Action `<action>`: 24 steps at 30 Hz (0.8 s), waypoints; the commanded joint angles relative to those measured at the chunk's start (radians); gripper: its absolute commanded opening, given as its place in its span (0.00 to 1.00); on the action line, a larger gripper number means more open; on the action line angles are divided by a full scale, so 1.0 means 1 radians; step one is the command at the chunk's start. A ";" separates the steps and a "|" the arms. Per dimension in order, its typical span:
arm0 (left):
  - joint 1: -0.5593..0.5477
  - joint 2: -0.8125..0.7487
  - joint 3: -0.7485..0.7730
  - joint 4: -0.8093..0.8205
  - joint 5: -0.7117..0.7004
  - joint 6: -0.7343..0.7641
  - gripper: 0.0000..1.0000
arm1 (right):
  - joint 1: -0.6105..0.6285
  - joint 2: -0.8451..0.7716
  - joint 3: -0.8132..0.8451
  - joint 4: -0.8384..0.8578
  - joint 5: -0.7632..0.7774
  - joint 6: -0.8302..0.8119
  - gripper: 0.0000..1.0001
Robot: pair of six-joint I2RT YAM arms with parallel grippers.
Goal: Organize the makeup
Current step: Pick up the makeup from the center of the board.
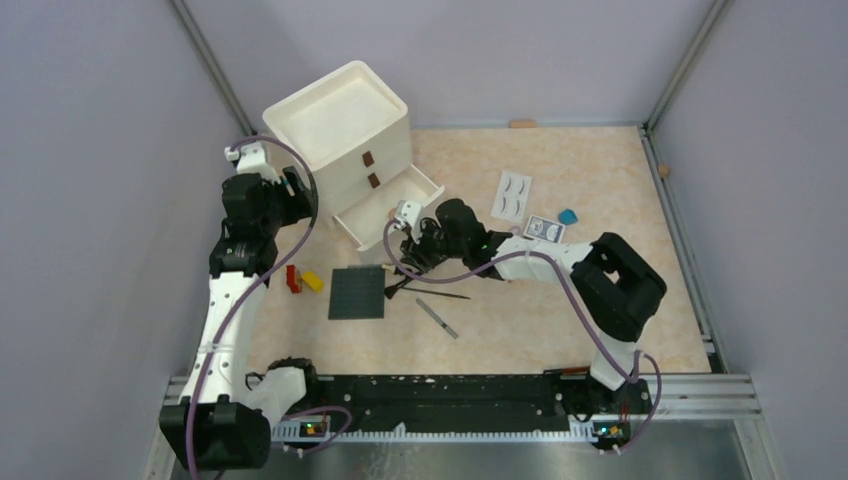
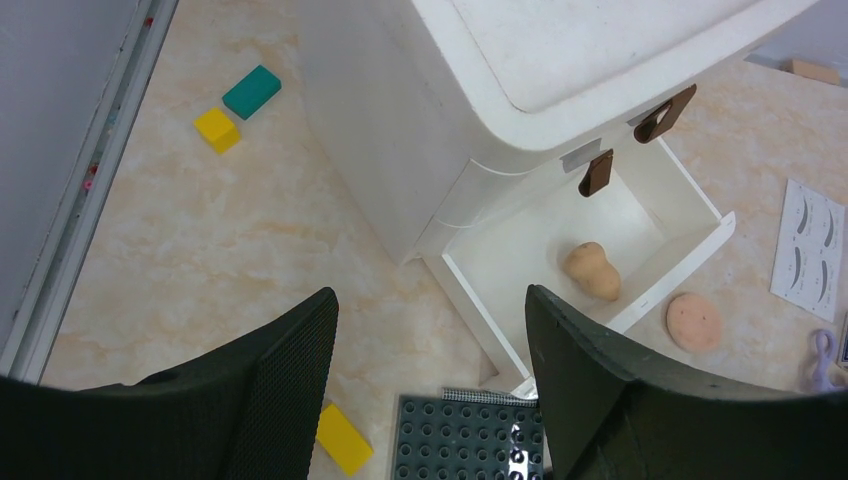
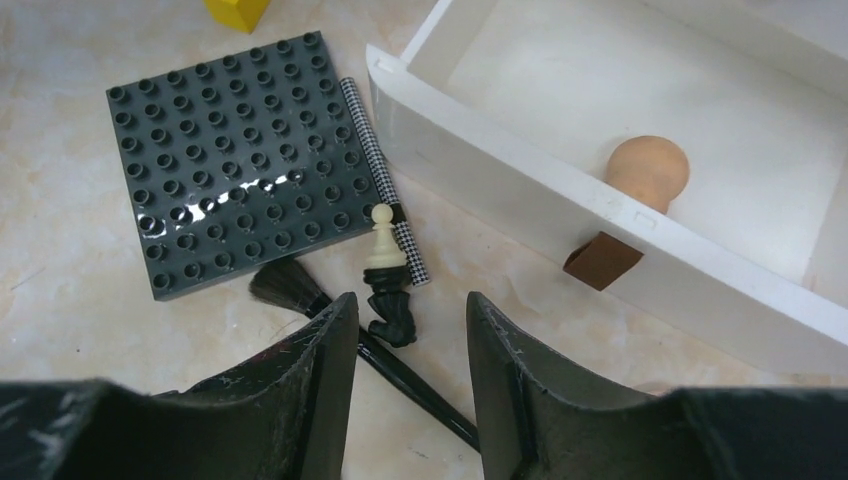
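My right gripper (image 3: 410, 305) (image 1: 408, 252) hovers open just in front of the white unit's open bottom drawer (image 3: 500, 190). A thin black makeup brush (image 3: 405, 372) lies on the table under it, its handle crossing the gap between the fingers. A checkered pencil (image 3: 385, 180) lies along the edge of the dark studded plate (image 3: 235, 160). A peach sponge (image 3: 648, 170) (image 2: 592, 270) sits inside the drawer. A round peach puff (image 2: 694, 321) lies outside it. The white eyelash card (image 1: 513, 195) and another pencil (image 1: 437, 318) lie on the table. My left gripper (image 2: 430, 295) (image 1: 295, 195) hangs open and holds nothing beside the unit.
A white pawn (image 3: 383, 235) and a black knight (image 3: 392, 312) lie just ahead of my right fingertips. Toy bricks (image 1: 300, 280) lie left of the plate, and two more (image 2: 235, 110) lie by the left wall. A small card (image 1: 545, 228) and a blue piece (image 1: 567, 215) lie at right.
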State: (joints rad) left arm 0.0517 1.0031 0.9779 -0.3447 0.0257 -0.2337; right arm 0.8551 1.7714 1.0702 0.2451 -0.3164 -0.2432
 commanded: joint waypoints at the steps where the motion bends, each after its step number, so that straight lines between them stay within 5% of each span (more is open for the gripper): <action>1: 0.005 -0.022 -0.005 0.043 0.013 0.005 0.75 | -0.001 0.074 0.073 -0.020 -0.047 -0.018 0.43; 13: 0.005 -0.019 -0.005 0.044 0.013 0.007 0.75 | 0.043 0.209 0.179 -0.023 -0.066 0.011 0.54; 24: 0.005 -0.014 -0.005 0.044 0.015 0.007 0.75 | 0.073 0.285 0.212 -0.079 0.148 -0.028 0.59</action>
State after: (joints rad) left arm 0.0517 1.0031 0.9775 -0.3447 0.0334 -0.2337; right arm 0.9234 2.0380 1.2331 0.1802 -0.2829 -0.2493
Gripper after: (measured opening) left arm 0.746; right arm 0.590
